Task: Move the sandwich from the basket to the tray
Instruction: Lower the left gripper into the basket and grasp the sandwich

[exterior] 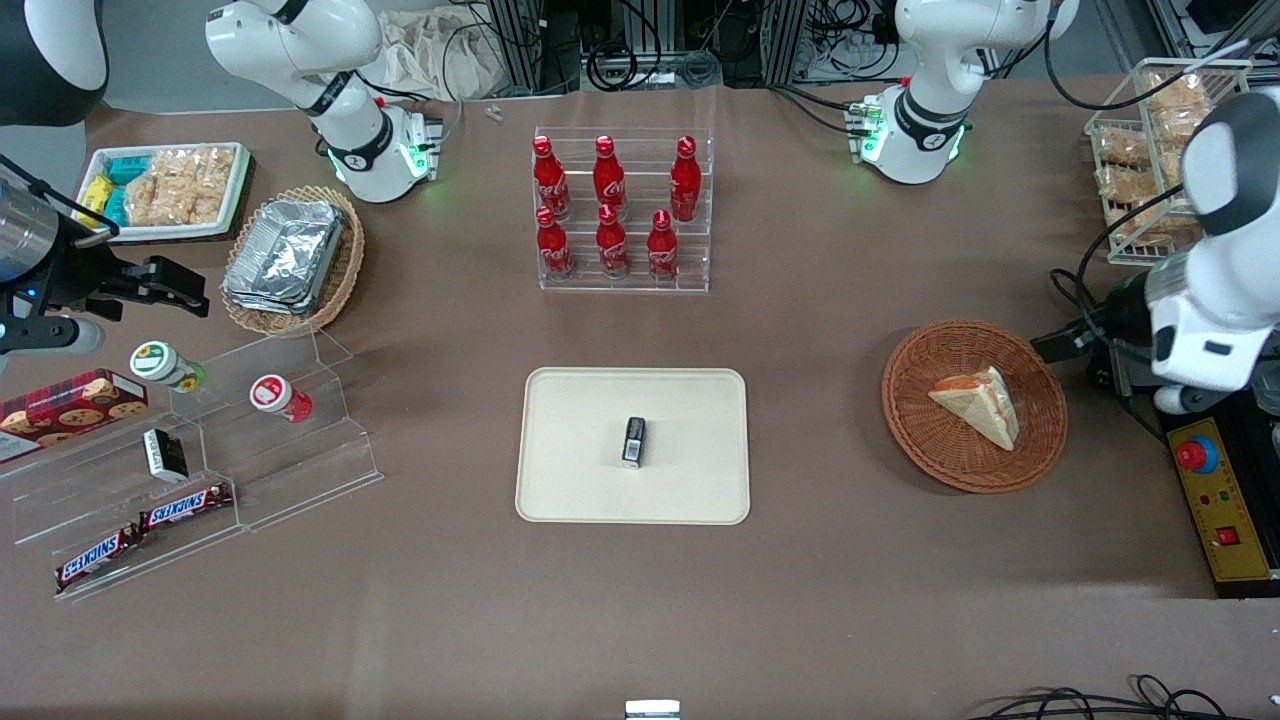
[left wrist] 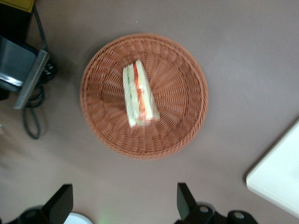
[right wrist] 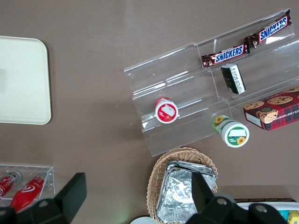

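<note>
The gripper (left wrist: 124, 205) shows only its two dark fingertips (left wrist: 60, 203); the rest is cut off. The tray (left wrist: 278, 179) shows one corner only. The label on the small dark box (exterior: 634, 442) on the tray is unreadable.

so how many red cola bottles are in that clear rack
6, in the clear rack: three on its upper step, three on the lower step, nearer the camera. None look hidden. The claw hangs open beside the basket.
</note>
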